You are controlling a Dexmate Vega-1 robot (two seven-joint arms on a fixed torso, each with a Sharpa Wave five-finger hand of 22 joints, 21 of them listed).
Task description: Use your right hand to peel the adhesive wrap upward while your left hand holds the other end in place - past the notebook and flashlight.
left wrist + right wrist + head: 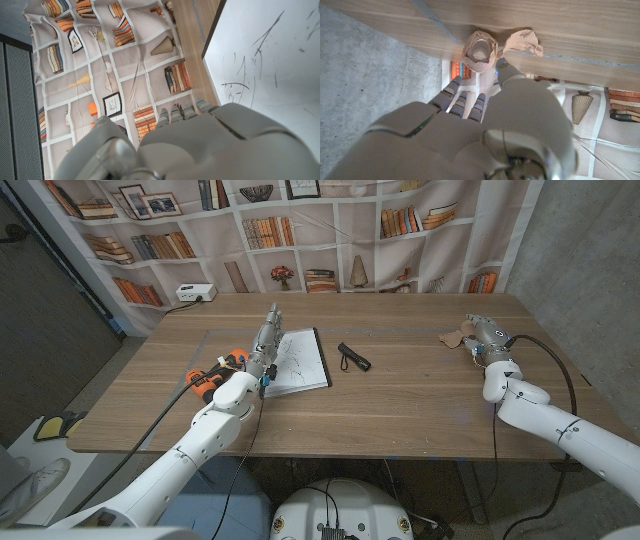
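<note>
1. Step in hand: approach, judged from the layout. The adhesive wrap, a tan roll with a loose crumpled tail, lies near the far right corner of the table; no peeling has begun.
2. Right hand: poised just beside the roll on its right, fingers apart and reaching toward it, grasping nothing. In the right wrist view the roll and its tail sit just beyond the fingertips.
3. Left hand: held edge-down in the air above the left margin of the notebook, fingers extended together toward the far edge, holding nothing. It is well apart from the wrap.
4. Landmarks: the open notebook, with faint pen marks, lies left of the table's middle; the black flashlight lies just beside it on the right.
5. Next move, as a judgement: the left hand must cross past notebook and flashlight to pin one end, while the right takes the loose tail and lifts it.
6. Surface and room: a wooden table; an orange-and-black tool near the left edge; a white power strip at the far left corner; a bookshelf-print curtain behind.
</note>
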